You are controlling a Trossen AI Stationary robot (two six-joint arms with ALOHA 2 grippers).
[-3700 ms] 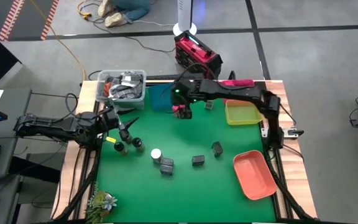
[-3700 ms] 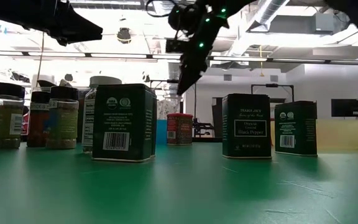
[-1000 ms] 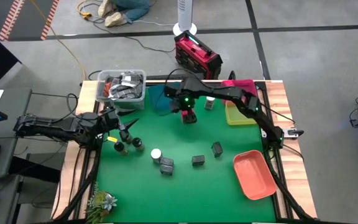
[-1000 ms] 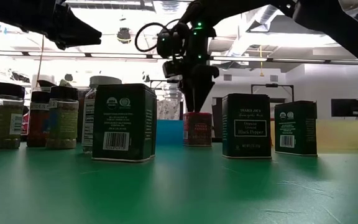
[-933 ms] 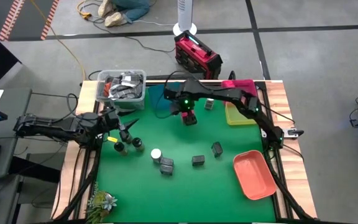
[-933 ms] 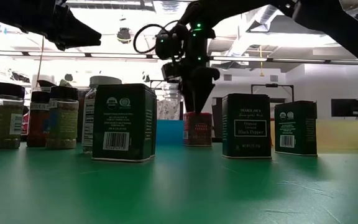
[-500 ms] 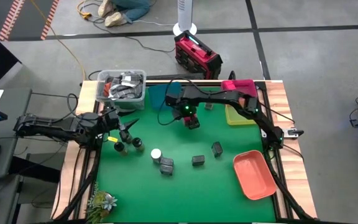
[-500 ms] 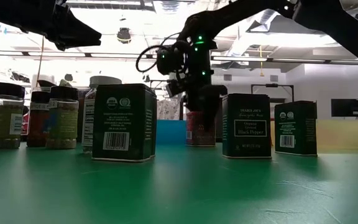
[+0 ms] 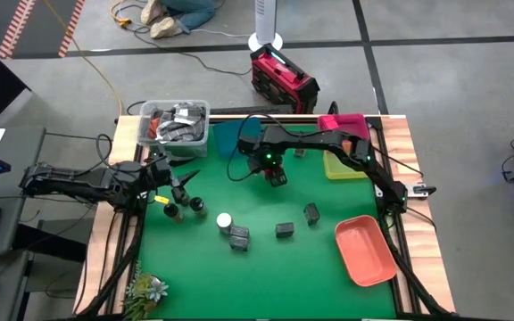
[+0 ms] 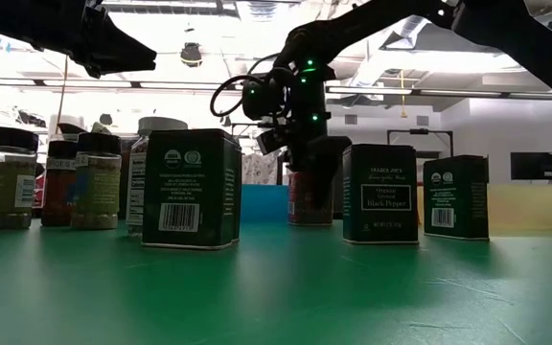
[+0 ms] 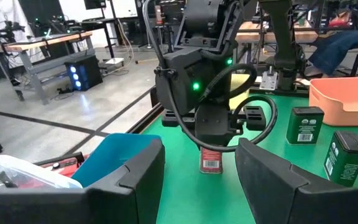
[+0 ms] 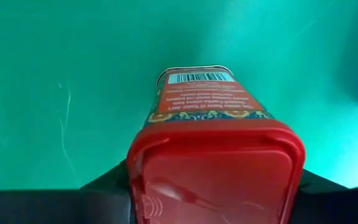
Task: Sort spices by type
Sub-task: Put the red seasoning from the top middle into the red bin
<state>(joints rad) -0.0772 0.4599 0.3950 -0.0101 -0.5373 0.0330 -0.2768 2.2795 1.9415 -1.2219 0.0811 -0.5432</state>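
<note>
A small pink-red box with a red lid (image 12: 213,112) stands upright on the green mat (image 9: 266,267), in front of the teal tray (image 9: 228,139). My right gripper (image 9: 276,175) points down over it, shut on its top end. In the low view the box (image 10: 307,206) shows below the gripper, base on the mat. My left gripper (image 11: 197,180) waits level at the table's left edge, open, nothing between its fingers. Three dark green tins (image 9: 284,230) and a white-capped jar (image 9: 224,220) stand nearer the front. Dark-lidded jars (image 9: 175,212) stand by the left arm. My right gripper pinches the box between its two fingers (image 12: 101,186), at two opposite sides just under the red lid (image 12: 137,163). The fingers come from above, pointing down. The box stands upright, its base on the mat (image 11: 211,169).
A clear tub of clutter (image 9: 177,123) sits at the far left corner. A yellow tray (image 9: 346,164) and a pink tray (image 9: 342,121) lie at the far right, a salmon tray (image 9: 365,251) at the near right. One more small tin (image 9: 299,152) stands by the yellow tray.
My right gripper has come down from just above the pink-red box until its fingers stand at the box's sides. The box has stayed upright on the mat.
</note>
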